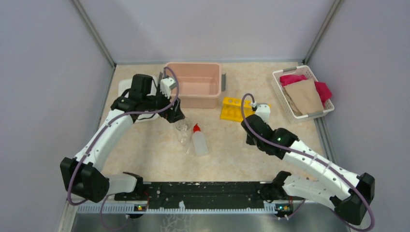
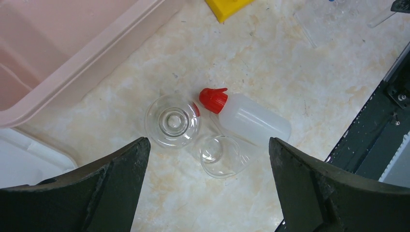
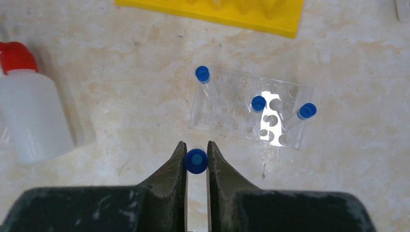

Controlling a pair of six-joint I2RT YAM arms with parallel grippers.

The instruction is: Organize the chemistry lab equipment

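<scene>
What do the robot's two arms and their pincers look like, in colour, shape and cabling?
The left arm and the right arm have white tubular links joined by bulky black joint housings. A thin mauve cable runs along each in loose loops. The left pincer and the right pincer each have two dark matte fingers that taper toward the tip. No sleeves or markings are visible.

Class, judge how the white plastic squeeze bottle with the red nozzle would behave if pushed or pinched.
The white red-nozzled squeeze bottle seems to lie on its round side, so a push would likely roll it. Its smooth plastic wall probably dents and may slip under a pinch. No liquid level shows, so probably light.
</scene>
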